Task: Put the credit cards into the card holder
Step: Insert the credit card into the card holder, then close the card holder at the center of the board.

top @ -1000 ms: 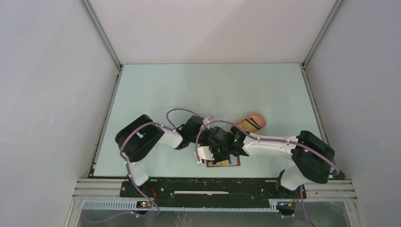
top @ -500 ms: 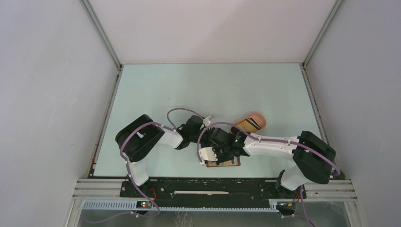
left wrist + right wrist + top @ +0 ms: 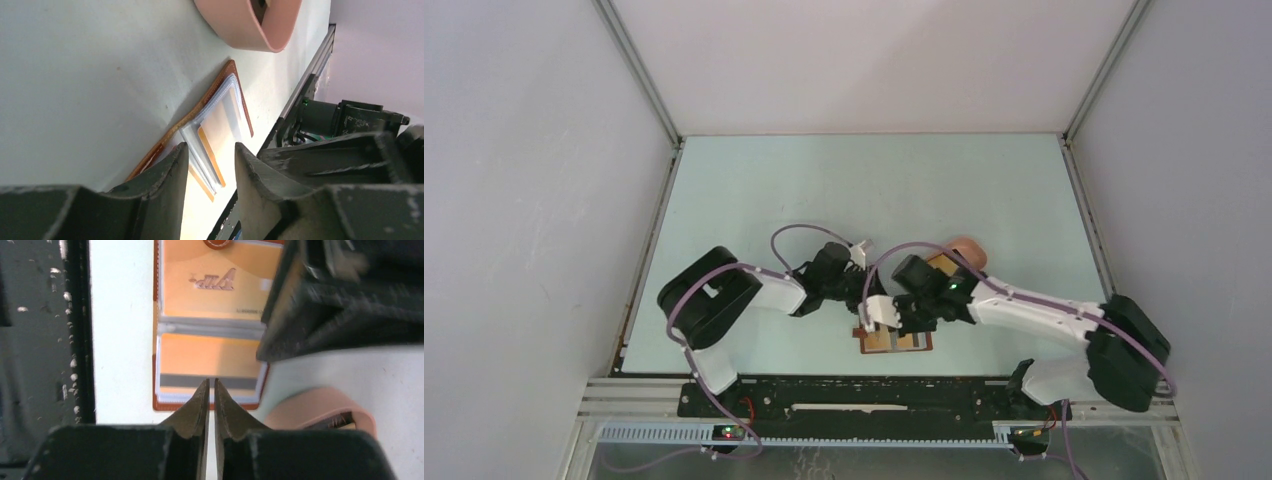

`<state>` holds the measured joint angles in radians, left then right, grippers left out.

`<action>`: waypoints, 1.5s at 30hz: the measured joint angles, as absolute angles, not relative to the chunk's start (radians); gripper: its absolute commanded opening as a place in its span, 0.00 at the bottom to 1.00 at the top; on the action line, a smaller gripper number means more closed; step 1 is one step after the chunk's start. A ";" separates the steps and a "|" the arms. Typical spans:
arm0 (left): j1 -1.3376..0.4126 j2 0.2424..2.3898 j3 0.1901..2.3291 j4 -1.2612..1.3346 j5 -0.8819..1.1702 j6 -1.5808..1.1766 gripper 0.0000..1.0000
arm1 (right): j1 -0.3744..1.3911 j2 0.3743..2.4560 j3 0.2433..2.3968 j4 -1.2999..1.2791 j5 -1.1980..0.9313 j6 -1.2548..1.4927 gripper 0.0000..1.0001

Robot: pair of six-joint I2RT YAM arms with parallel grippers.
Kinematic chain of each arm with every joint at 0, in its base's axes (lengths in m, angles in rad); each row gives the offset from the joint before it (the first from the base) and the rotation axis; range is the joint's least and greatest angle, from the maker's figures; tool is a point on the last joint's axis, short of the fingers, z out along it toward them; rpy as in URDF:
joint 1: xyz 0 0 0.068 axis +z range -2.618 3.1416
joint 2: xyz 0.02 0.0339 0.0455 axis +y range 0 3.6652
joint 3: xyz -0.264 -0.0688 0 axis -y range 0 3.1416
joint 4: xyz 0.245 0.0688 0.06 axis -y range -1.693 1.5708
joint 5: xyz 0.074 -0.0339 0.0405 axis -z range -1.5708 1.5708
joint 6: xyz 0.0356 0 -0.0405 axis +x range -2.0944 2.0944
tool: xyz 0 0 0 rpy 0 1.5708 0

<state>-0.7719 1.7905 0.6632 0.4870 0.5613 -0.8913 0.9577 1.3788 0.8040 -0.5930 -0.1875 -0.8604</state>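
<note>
The pale green counter (image 3: pixel 874 190) sat between blank grey walls. The right tool (image 3: pixel 211 385) had drawn back off the card holder (image 3: pixel 180 405), its thin fingers closed on nothing, while the left tool (image 3: pixel 210 150) had widened, empty. A glossy yellow-orange card (image 3: pixel 207 354) lay in a clear sleeve of the flat, reddish leather holder near the front edge, likely seated. The rounded pink tray (image 3: pixel 967 250) probably came next.
</note>
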 measured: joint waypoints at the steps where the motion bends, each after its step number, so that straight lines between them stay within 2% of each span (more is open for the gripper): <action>1: -0.772 1.766 0.654 0.480 0.542 -0.883 0.48 | 0.933 1.344 0.804 -0.605 -0.222 -0.856 0.23; 3: -0.770 1.695 0.624 0.461 0.498 -0.863 0.50 | 0.863 1.269 0.806 -0.630 -0.311 -0.848 0.32; 7: -0.768 1.499 0.549 0.435 0.410 -0.817 0.54 | 0.698 1.163 0.813 -0.682 -0.496 -0.843 0.34; 13: -0.783 1.245 0.457 0.348 0.263 -0.735 0.77 | 0.567 1.205 0.813 -0.736 -0.614 -0.839 0.36; 14: -0.789 1.216 0.440 0.332 0.243 -0.726 0.82 | 0.550 1.226 0.813 -0.743 -0.625 -0.836 0.36; 16: -0.803 1.173 0.410 0.310 0.212 -0.716 0.99 | 0.519 1.267 0.813 -0.754 -0.645 -0.828 0.36; 17: -0.812 1.153 0.391 0.298 0.195 -0.713 1.00 | 0.509 1.288 0.813 -0.762 -0.653 -0.822 0.36; 28: -0.846 1.145 0.319 0.248 0.122 -0.743 0.99 | 0.525 1.533 0.892 -0.790 -0.608 -0.695 0.30; 42: -1.076 1.266 0.458 0.029 -0.186 -0.841 0.84 | 0.527 1.648 0.925 -0.787 -0.531 -0.618 0.26; 45: -1.111 1.327 0.517 -0.012 -0.239 -0.852 0.75 | 0.532 1.655 0.926 -0.785 -0.522 -0.615 0.26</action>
<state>-1.1114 1.3266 0.5175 -0.0120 -0.2386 -0.8520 0.5323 1.6554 0.9260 -0.7849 -0.5224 -0.6147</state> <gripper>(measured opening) 0.827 0.262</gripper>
